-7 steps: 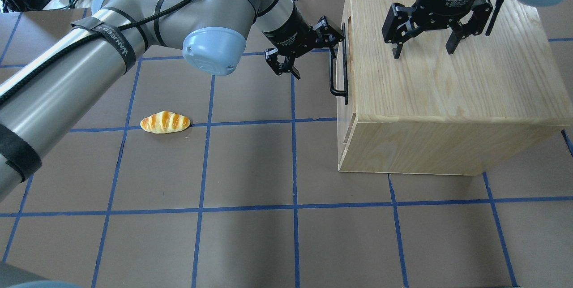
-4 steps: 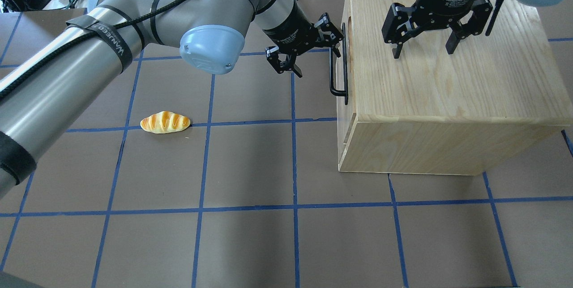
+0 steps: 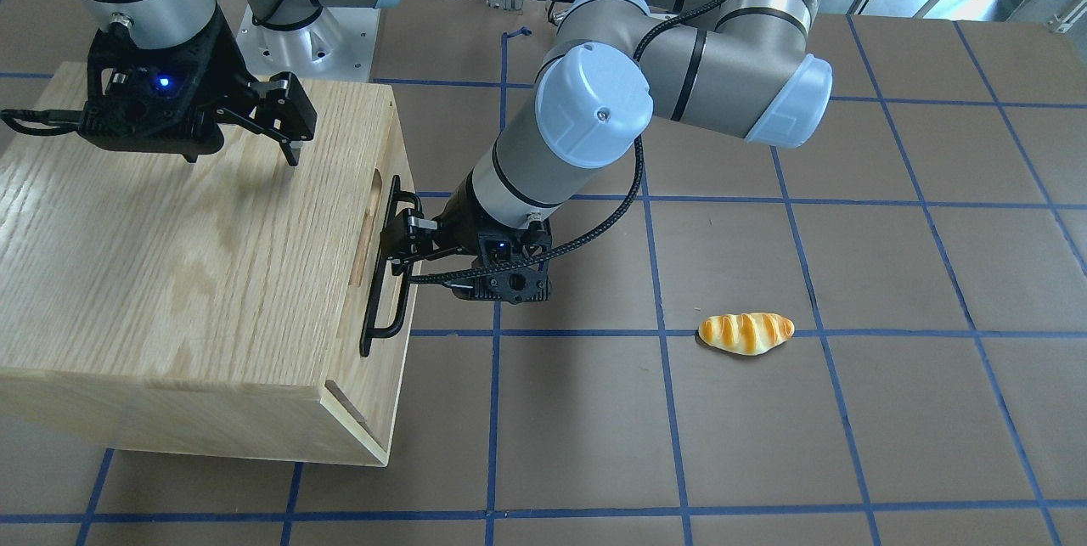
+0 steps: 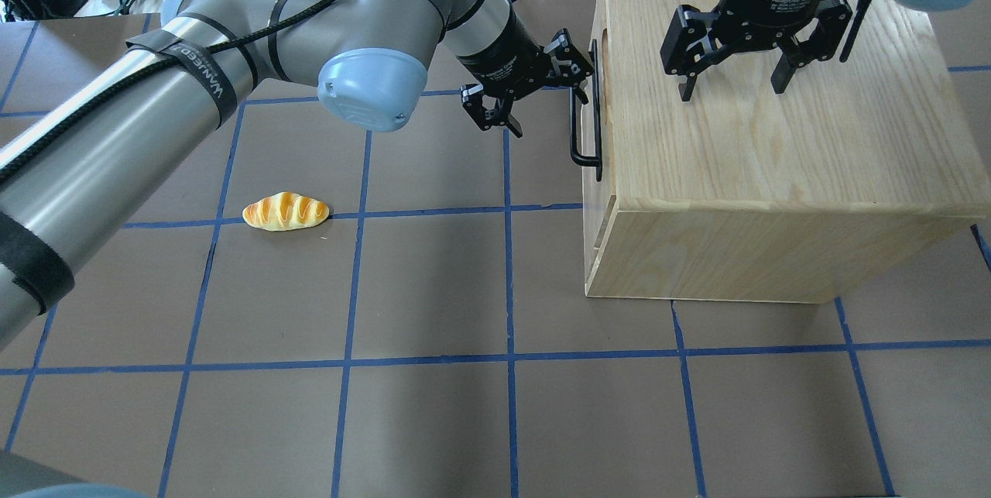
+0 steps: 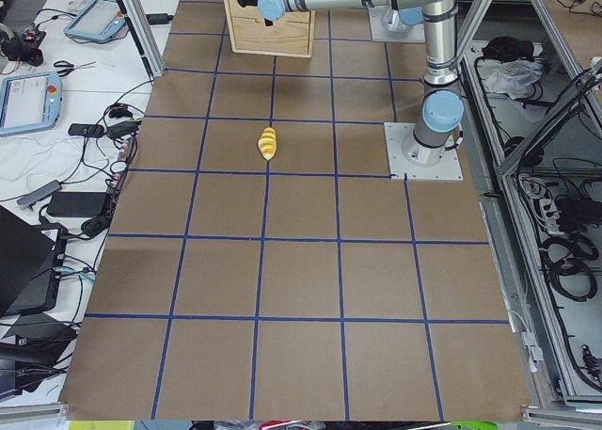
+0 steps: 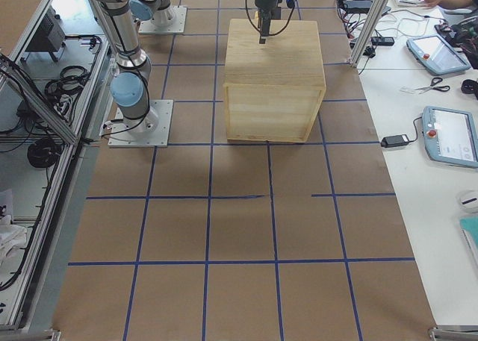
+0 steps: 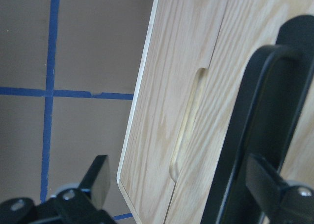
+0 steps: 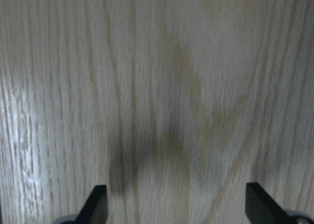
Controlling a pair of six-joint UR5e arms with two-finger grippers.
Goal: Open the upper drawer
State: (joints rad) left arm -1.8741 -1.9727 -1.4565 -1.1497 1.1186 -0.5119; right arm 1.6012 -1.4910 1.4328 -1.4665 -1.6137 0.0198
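Note:
The upper drawer (image 3: 397, 152) is shut flush in the oak cabinet (image 4: 774, 157). Its front has an oval notch (image 7: 189, 121) and a long black bar handle (image 4: 575, 126), which also shows in the front view (image 3: 380, 308) and the left wrist view (image 7: 255, 136). My left gripper (image 4: 546, 95) is open at the handle's far end. In the left wrist view the bar stands between the fingers, close to one finger (image 7: 274, 189). My right gripper (image 4: 732, 91) is open and empty, just above the cabinet's top.
A toy bread roll (image 4: 286, 211) lies on the brown mat to the left of the cabinet, also seen in the front view (image 3: 746, 333). A second front panel with a slot (image 4: 596, 246) sits below the upper drawer.
My left gripper has stayed in place. The drawer, the right gripper and the bread roll have not moved.

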